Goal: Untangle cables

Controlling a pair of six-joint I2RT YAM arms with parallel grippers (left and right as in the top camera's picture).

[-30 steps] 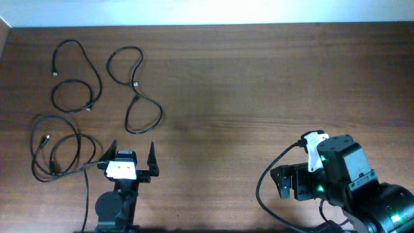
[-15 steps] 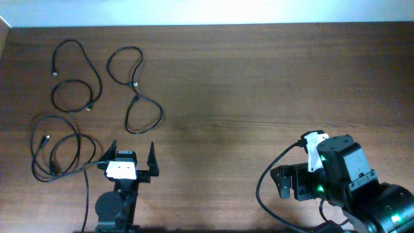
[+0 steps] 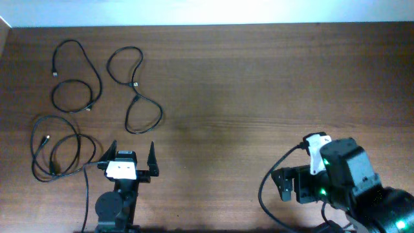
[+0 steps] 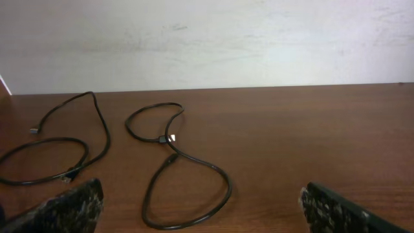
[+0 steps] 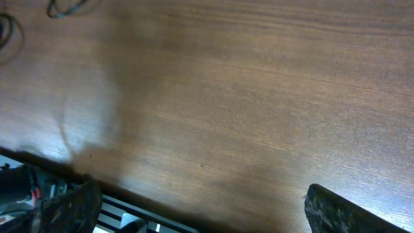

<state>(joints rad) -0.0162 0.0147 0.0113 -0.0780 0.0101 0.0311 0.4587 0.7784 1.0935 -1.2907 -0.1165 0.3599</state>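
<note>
Three thin black cables lie apart on the brown table at the left. One [image 3: 77,81] is at the far left, one [image 3: 136,96] is to its right, and one [image 3: 78,144] is looped at the near left. My left gripper [image 3: 131,153] is open and empty, just in front of the middle cable and right of the near-left one. In the left wrist view the middle cable [image 4: 171,155] lies ahead of the gripper [image 4: 200,213], with the far-left cable [image 4: 105,133] beside it. My right gripper [image 3: 279,184] is open and empty at the near right, far from the cables.
The right wrist view shows bare wood between the open gripper [image 5: 207,210], cable ends [image 5: 65,10] at the top left corner, and the table's front edge [image 5: 129,197] at the bottom left. A white wall [image 4: 207,39] borders the table's far side.
The right arm has shifted slightly toward the table's front. The left arm and the cables have not moved.
</note>
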